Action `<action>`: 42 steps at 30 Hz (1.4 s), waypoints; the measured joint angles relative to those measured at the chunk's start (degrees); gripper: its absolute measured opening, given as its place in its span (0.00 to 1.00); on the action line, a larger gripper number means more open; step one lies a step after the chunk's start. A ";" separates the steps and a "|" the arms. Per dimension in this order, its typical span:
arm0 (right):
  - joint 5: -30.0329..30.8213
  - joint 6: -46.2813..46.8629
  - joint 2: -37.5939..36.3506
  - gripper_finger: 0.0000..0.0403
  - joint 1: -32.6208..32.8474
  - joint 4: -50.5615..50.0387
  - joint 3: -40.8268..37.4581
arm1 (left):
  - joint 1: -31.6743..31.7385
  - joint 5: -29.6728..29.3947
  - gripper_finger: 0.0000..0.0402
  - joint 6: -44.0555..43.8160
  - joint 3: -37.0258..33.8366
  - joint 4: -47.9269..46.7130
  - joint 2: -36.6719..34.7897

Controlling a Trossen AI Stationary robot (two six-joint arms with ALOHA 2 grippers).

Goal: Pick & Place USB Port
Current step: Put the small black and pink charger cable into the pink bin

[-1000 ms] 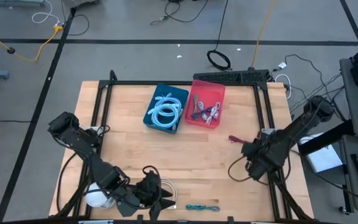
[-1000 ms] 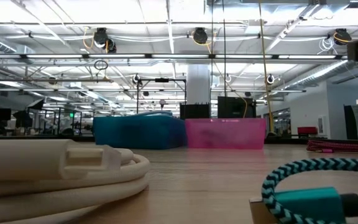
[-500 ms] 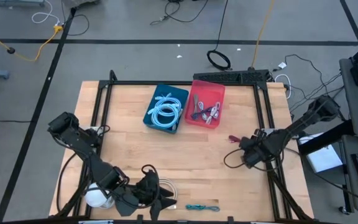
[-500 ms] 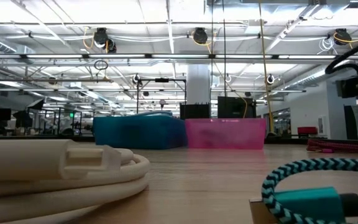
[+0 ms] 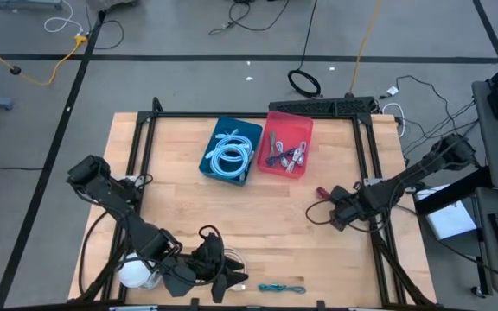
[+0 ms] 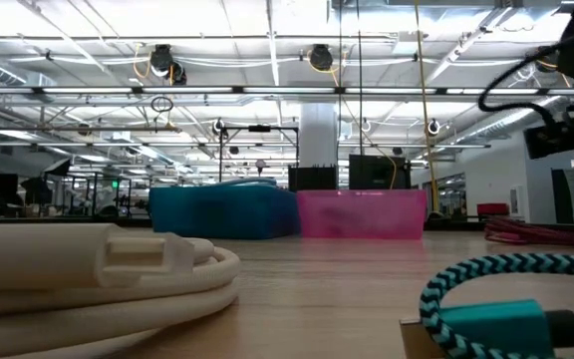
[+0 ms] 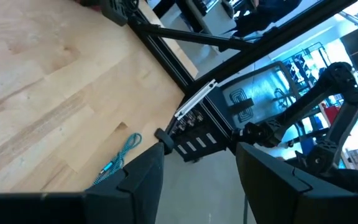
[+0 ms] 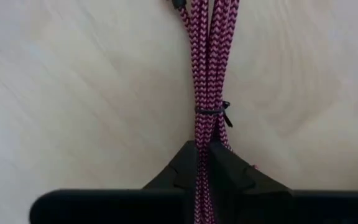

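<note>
cable first: the pink braided cable [image 8: 206,74] lies on the wooden table [image 5: 180,190] near its right edge, and the right gripper [image 8: 205,163] is down on it, its two dark fingers pinched together on the bundled strands just below a thin black tie [image 8: 213,111]. from where i stand the grip looks narrow and sits partway along the bundle, so i'd guess the free parts could sag or swing when it is lifted. if the strands slide between the fingers, the whole thing may drop back on the wood. the tie is the only thing i can see holding the loops together; a tug against it might let the bundle splay.

near the table's front edge the left gripper [image 5: 223,278] waits, fingers apart and holding nothing, beside a coiled white cable [image 5: 232,259] and a teal cable [image 5: 282,288]. it is well apart from the pink one, so no clash seems likely there.

farther off, toward the back of the table, sit a red bin [image 5: 287,143] with a few cables already inside and a blue bin [image 5: 215,131] with light blue coils. they stand touching side by side. a trailing end could catch on the red bin's rim or land in the blue one by mistake.
</note>
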 joint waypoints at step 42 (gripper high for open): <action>7.25 15.27 20.54 0.00 -41.23 37.74 25.55 | -0.30 -3.53 0.50 22.15 0.00 -27.93 -22.21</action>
